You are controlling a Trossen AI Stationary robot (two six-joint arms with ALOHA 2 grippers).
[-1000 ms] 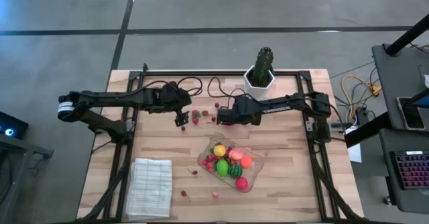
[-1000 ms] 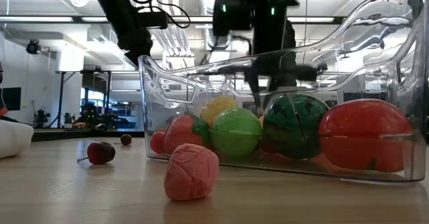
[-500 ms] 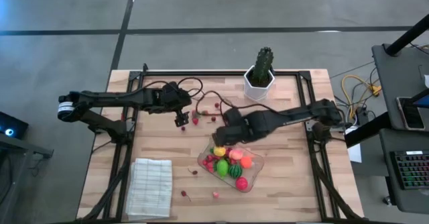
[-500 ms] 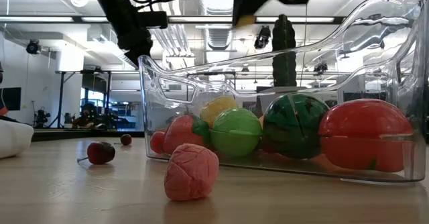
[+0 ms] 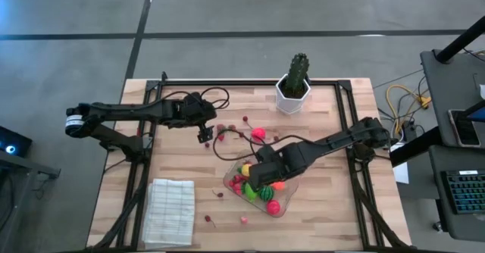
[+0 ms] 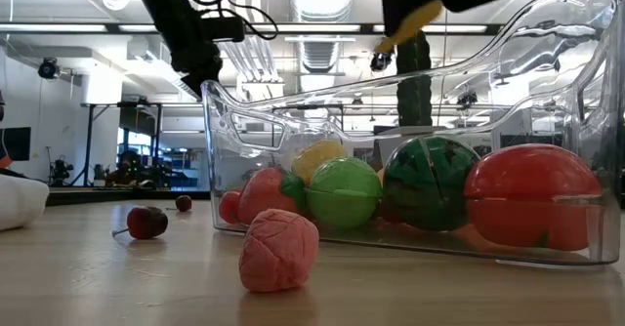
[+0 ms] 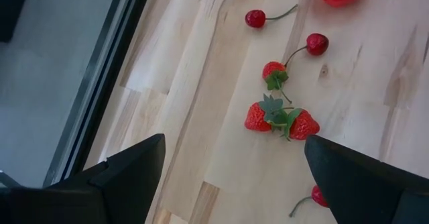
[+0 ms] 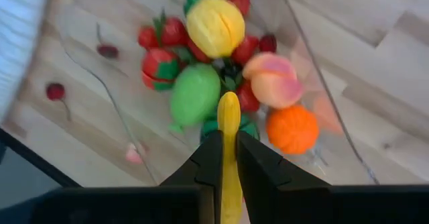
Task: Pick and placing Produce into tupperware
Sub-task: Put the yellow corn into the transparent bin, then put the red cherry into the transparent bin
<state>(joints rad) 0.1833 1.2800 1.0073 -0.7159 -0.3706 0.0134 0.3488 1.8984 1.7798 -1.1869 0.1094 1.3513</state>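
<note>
Right gripper (image 8: pixel 228 127) has swung from the table's back edge to above the tupperware (image 5: pixel 286 193), fingers pinched on a thin yellow piece (image 8: pixel 229 150). Fruit fills the tupperware: lemon (image 8: pixel 214 25), green ball (image 8: pixel 195 94), orange (image 8: pixel 291 129). Left gripper (image 5: pixel 204 136) unmoved, fingers spread wide, nothing held, over strawberries (image 7: pixel 281 120) and cherries (image 7: pixel 316 43) on the table (image 5: pixel 326 215).
</note>
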